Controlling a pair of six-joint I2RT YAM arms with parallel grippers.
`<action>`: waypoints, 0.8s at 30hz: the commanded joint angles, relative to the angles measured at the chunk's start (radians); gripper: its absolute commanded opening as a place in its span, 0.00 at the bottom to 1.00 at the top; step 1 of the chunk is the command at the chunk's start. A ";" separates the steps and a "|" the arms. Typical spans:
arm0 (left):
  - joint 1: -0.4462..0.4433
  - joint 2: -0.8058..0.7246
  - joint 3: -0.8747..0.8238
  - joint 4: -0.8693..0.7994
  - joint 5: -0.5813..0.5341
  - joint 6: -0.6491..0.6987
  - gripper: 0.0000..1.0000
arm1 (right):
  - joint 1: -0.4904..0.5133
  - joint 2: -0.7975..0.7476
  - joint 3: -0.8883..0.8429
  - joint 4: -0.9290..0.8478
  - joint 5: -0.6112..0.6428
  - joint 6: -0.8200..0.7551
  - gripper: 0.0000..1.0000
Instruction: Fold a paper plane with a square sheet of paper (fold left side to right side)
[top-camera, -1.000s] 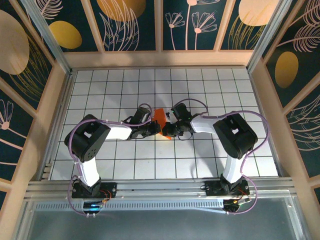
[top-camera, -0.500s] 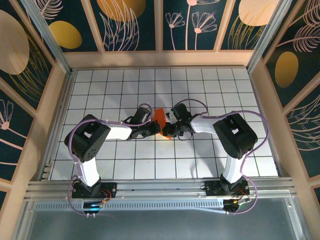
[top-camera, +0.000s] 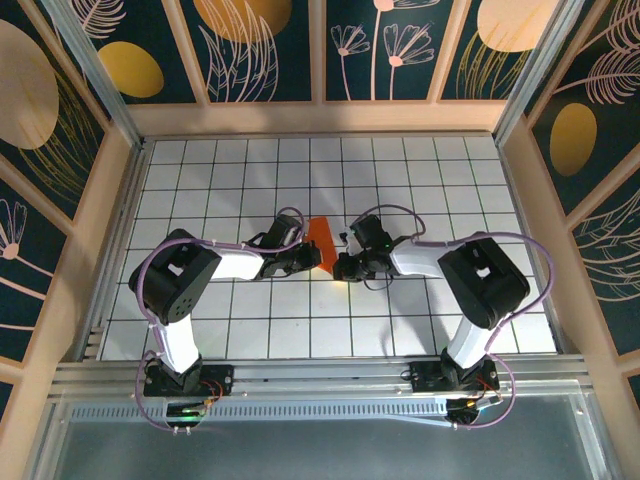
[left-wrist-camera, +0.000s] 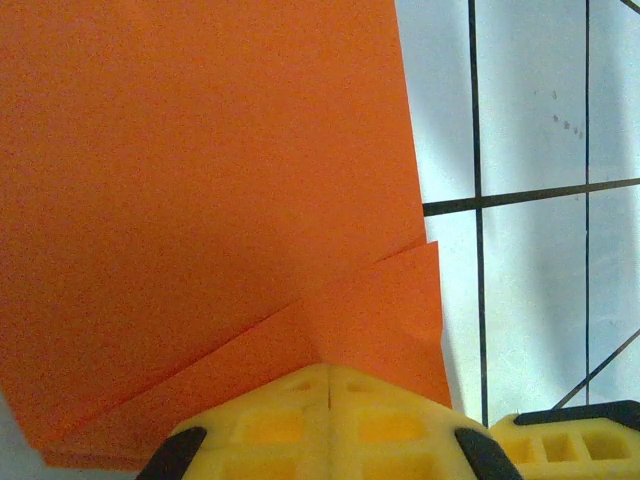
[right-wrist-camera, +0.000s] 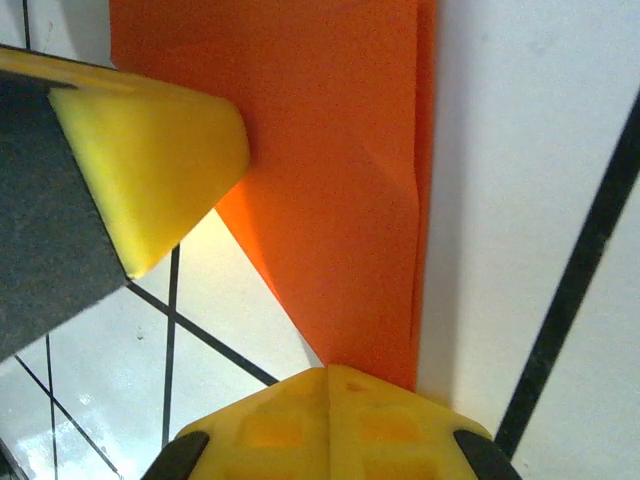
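Left claw (left-wrist-camera: 327, 375): clenched, pressing the orange wedge's near edge flat.
Right claw (right-wrist-camera: 328, 378): clenched at the wedge's point, drawn back rightward.
Square sheet of paper (top-camera: 320, 237): creased wedge, worktop (top-camera: 420, 170) centre, more uncovered.
Meaning: crease probably set.

You have nothing to read here: no lettering, number or label can be made out on the orange paper (top-camera: 320, 238), the gridded table (top-camera: 420, 170) or the patterned wall panels (top-camera: 262, 50).

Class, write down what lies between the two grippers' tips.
The orange paper's narrow end lies between the left gripper and right gripper, as the top view shows.
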 joint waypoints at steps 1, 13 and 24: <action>0.003 0.023 -0.014 -0.088 -0.055 0.000 0.00 | -0.011 -0.018 -0.056 -0.118 0.039 -0.002 0.00; 0.003 0.021 0.014 -0.088 -0.033 0.015 0.00 | -0.076 -0.114 -0.102 -0.159 0.024 -0.038 0.00; 0.017 -0.053 0.087 -0.083 0.014 0.016 0.16 | -0.133 -0.253 -0.046 -0.106 0.048 -0.125 0.41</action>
